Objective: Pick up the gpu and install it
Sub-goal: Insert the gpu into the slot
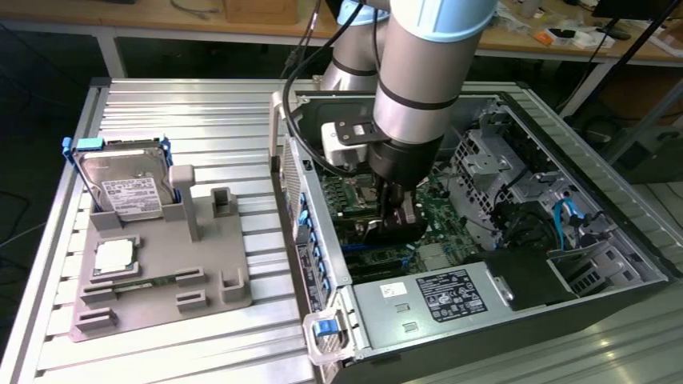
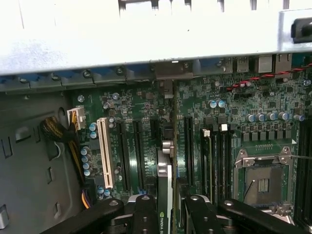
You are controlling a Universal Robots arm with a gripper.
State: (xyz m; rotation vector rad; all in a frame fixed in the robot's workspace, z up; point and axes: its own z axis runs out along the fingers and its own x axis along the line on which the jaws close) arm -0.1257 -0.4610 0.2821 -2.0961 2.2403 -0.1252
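Inside the open computer case (image 1: pixel 389 316), lying on its side toward the bench's (image 1: pixel 213 104) edge at the exterior view's right: the gpu (image 2: pixel 165 187), pinched edge-on between the black fingers (image 2: pixel 145 214) of the tool (image 2: pixel 166 208), jaws closed narrowly on the thin card's two flat faces. Long axis of the card parallel to the black slots (image 2: pixel 138 151) and the white slot (image 2: pixel 104 151) on the green motherboard (image 2: pixel 243 97), far end pointed at the case's silver rear wall (image 2: pixel 146 39). Card lined up between two black slots, contact with the board impossible to judge. Room tight on both sides: ridged slots close along either face, the square metal-framed CPU socket (image 2: pixel 262 183) farther off on one side, a bundle of yellow and black cables (image 2: pixel 53 129) by a dark metal panel on the other. In the exterior view, grey-and-blue arm (image 1: pixel 427 72) reaching straight down into the case's middle, near the wall lined with blue clips (image 1: pixel 309 256), boxy silver power supply (image 1: pixel 453 292) at the near corner. On the ribbed aluminium bench toward the exterior view's left, well apart from the case, a grey moulded holder (image 1: pixel 160 272) with a silver hard drive (image 1: pixel 126 188) standing on edge at its far end and a square CPU chip (image 1: pixel 113 256) lying flat just in front.
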